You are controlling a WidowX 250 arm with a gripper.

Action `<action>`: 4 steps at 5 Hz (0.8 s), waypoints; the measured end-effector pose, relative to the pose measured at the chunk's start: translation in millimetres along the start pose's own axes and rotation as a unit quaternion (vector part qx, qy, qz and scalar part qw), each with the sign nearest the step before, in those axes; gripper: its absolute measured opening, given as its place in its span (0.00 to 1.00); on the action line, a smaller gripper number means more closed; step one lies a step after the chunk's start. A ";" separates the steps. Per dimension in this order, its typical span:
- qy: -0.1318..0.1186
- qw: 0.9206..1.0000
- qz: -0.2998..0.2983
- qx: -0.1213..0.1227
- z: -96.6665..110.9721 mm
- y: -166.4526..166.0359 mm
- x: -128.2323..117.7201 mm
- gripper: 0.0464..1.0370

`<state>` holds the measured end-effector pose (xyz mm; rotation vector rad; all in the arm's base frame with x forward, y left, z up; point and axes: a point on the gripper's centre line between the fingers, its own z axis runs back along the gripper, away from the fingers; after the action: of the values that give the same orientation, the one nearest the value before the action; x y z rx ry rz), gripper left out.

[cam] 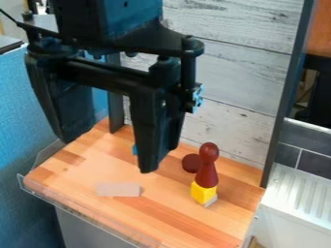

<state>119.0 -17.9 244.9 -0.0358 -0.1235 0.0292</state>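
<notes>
Currently, the black two-finger gripper (111, 154) is hanging over the left part of the butcher-block work surface (174, 222), its jaws standing released and spread well apart. Toward the right of the board, a dark red pawn-shaped piece (207, 169) is standing upright, showing a rounded head, a narrow neck and a smooth body that is flaring toward its base. It is resting on a bright yellow block (203, 192), and a small light grey piece (211, 201) is peeking out at the block's lower right. A darker red round piece (190, 163) is sitting just to the pawn's left, partly behind it. Nearer the front edge, a pale, flat rectangular block (118, 189) is lying in front of and below the jaws. A bit of something blue (134, 149) is showing beside one finger, mostly hidden. Whitewashed wooden planks (226, 72) are rising behind the board, and a clear rim (77, 216) is running along its front.
</notes>
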 end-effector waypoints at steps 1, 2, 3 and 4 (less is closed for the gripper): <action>0.001 1.000 -0.004 0.002 -3.6 0.4 0.9 0.96; 0.013 0.999 0.013 0.050 -43.2 33.9 40.0 0.96; 0.024 0.997 -0.012 0.078 -74.8 63.1 72.5 0.96; 0.025 0.995 -0.058 0.074 -93.8 80.9 89.5 0.96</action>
<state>217.2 62.5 159.8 0.1176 -0.0721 -0.0783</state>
